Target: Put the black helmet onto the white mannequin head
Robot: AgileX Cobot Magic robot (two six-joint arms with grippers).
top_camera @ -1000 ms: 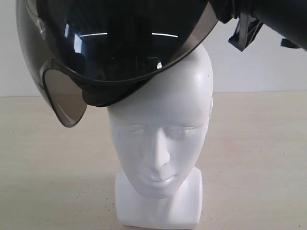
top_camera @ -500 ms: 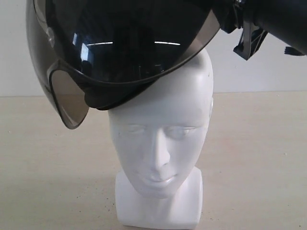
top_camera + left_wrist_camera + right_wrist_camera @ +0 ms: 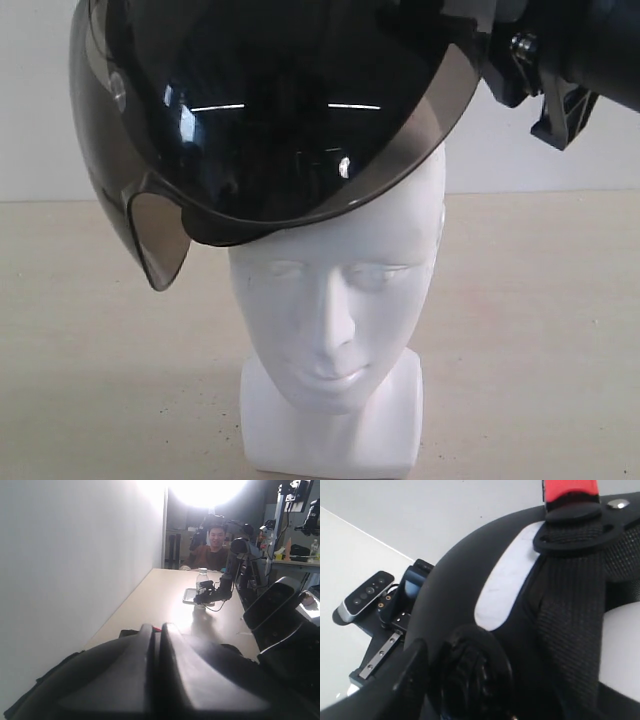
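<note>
- The table [image 3: 540,320] is pale beige and matte, with fine dark specks.
- The head [image 3: 335,300] stands upright on its blocky base, near and central.
- A small camera [image 3: 362,596] sits on a black mount.

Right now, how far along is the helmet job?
Done: the black helmet is lifted, gripped at its rim by both grippers. In hand: it hangs tilted over the white mannequin head, its lower edge overlapping only part of the crown. Left: level it, lower until seated, release.
</note>
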